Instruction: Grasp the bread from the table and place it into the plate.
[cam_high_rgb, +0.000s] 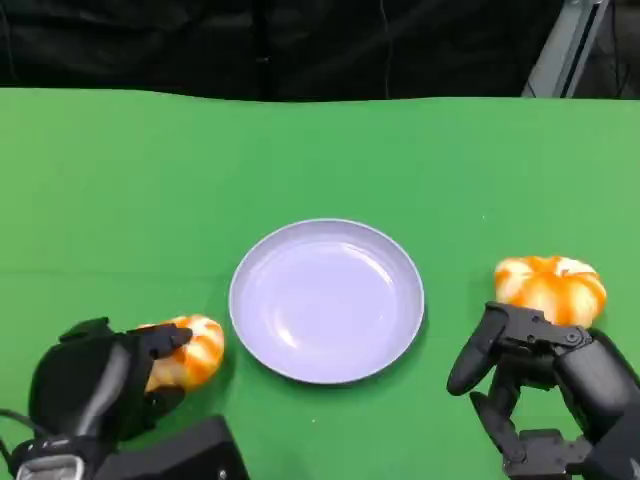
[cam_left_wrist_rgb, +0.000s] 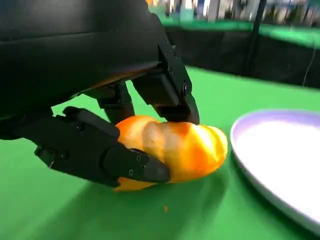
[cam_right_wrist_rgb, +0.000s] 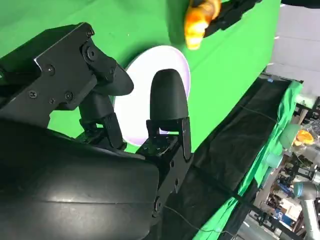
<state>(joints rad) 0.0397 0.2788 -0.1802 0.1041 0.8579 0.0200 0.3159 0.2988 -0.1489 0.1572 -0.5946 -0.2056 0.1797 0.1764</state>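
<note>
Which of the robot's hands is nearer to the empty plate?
Left. The left hand grips a bread roll lying just beside the plate; the right hand hovers farther off, by the other bread.

No readable text, label or number shows anywhere

Green surface (cam_high_rgb: 120, 180) with a lavender plate (cam_high_rgb: 326, 300) mid-frame, one bread (cam_high_rgb: 190, 352) lower left, another bread (cam_high_rgb: 551, 287) at right.

Plate (cam_left_wrist_rgb: 280, 160) cut off, far background blurred.
</note>
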